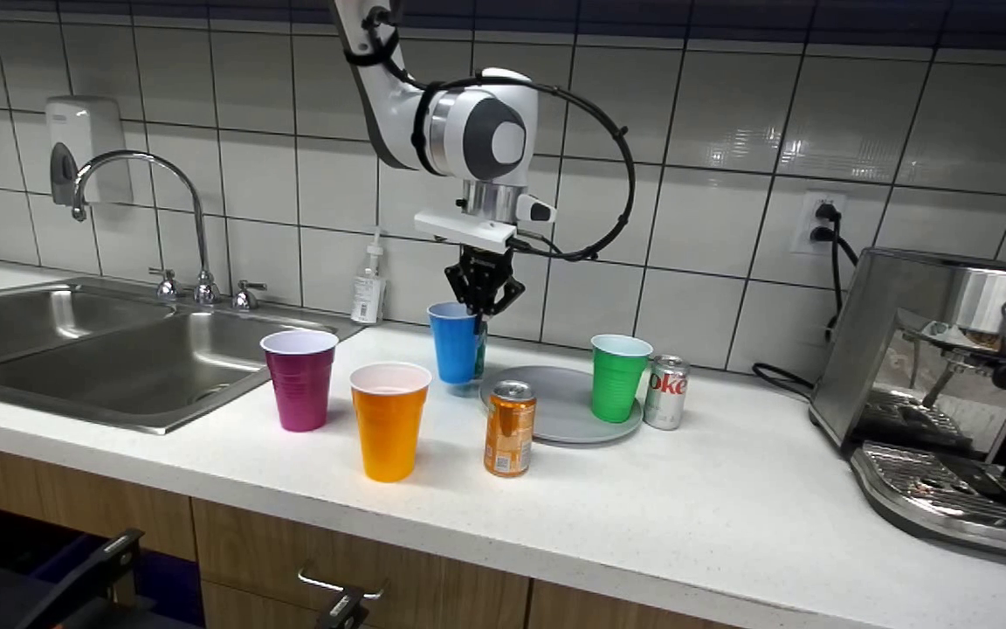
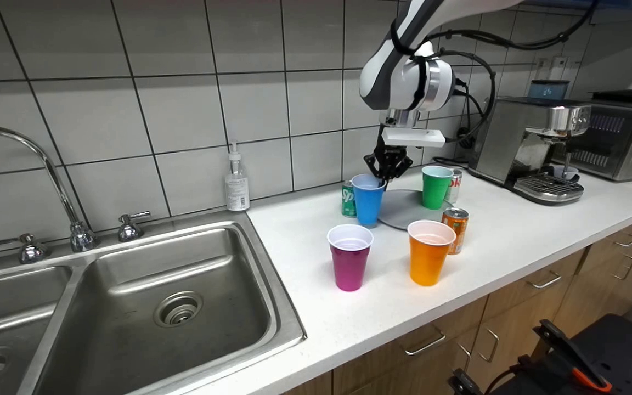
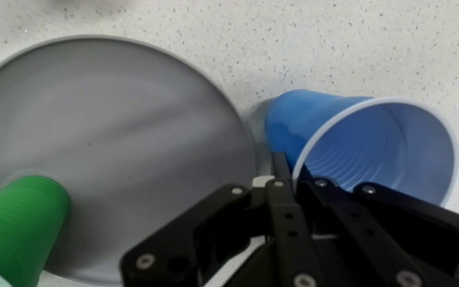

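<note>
The gripper (image 3: 292, 173) is pinching the blue cup (image 2: 368, 203) by its rim, one of its jaws sitting inside the mouth and its partner lying along the outer wall. In both exterior views the cup is showing roughly upright, just below the gripper's body (whether its base is touching the counter (image 1: 643, 524), I cannot tell). In the wrist view most of the cup is lying to the right of the jaws, while the gray plate (image 3: 114, 99) is spreading out to their left. A green cup (image 1: 620, 384) is standing on the plate; a green can (image 2: 348, 200) is standing behind the blue cup.
</note>
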Action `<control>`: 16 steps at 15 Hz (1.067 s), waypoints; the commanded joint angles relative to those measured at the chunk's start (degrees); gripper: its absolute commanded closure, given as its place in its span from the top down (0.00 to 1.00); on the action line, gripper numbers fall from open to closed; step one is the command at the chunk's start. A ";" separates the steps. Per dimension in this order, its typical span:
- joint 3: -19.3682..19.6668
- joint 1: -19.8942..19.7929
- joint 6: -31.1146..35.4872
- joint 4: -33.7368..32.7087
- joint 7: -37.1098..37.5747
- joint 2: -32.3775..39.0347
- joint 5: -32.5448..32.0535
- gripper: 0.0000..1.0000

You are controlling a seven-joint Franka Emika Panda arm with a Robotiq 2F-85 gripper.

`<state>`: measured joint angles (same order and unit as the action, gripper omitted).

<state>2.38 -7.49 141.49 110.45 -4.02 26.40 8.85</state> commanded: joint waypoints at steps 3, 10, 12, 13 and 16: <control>-1.24 -2.50 -2.30 -4.87 -2.00 1.95 2.65 0.01; -1.09 -4.21 -11.31 -4.12 -7.22 -2.99 3.35 0.01; -0.26 -3.97 -13.21 -4.33 -6.97 -3.83 2.57 0.01; 0.03 -4.04 -14.15 -4.13 -7.06 -4.66 2.43 0.01; 0.98 -3.41 -13.80 -4.98 -5.99 -3.75 1.22 0.01</control>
<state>2.85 -10.73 129.69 106.39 -9.49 23.02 11.20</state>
